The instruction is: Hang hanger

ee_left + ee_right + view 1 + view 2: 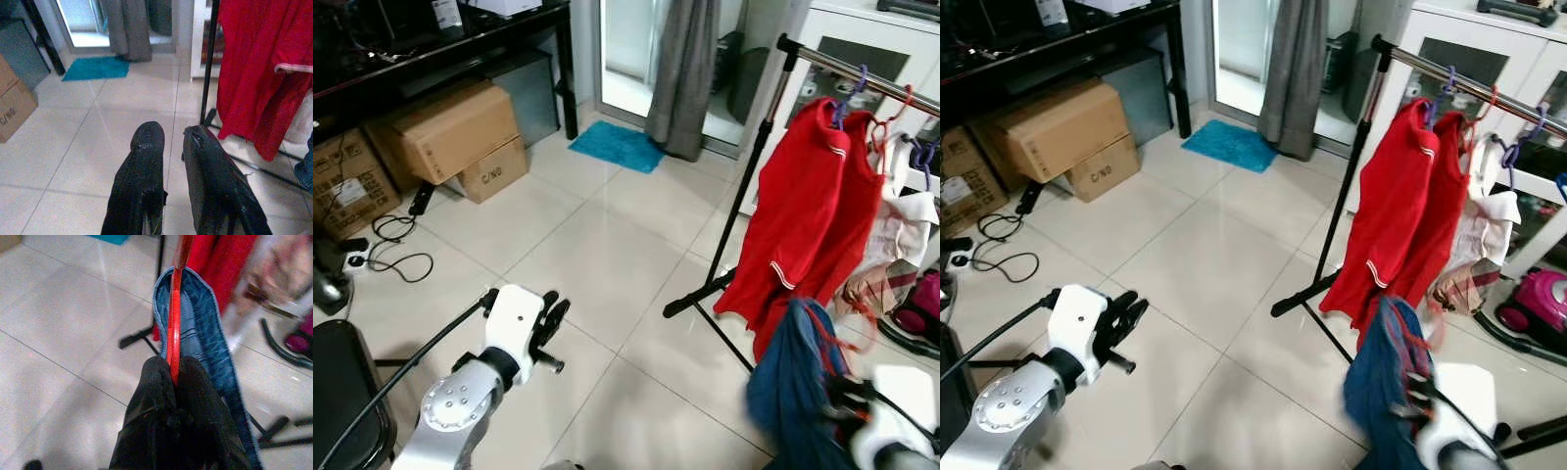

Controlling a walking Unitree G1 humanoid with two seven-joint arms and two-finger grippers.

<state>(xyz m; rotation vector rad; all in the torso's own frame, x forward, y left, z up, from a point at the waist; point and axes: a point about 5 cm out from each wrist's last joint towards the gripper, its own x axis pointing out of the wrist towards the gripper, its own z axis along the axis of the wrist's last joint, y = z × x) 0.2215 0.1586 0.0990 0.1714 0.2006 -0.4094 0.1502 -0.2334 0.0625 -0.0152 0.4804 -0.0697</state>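
My right gripper (172,366) is shut on the red hanger (174,303), which carries a blue denim garment (793,382). It sits low at the right (847,401), in front of the clothes rack and below its level. The rack's metal rail (862,73) runs along the upper right on a black pole (749,186). Red shirts (813,215) and other clothes hang from it on hangers. My left gripper (553,321) hovers over the floor at the lower left. Its fingers (146,147) stand slightly apart with nothing between them.
The rack's black foot (697,294) lies across the tiles. Cardboard boxes (450,132) sit under a black desk at the left, with cables (391,250) on the floor. A teal mat (617,145) lies by the grey curtain (685,69). A pink vacuum (1538,299) stands at the right.
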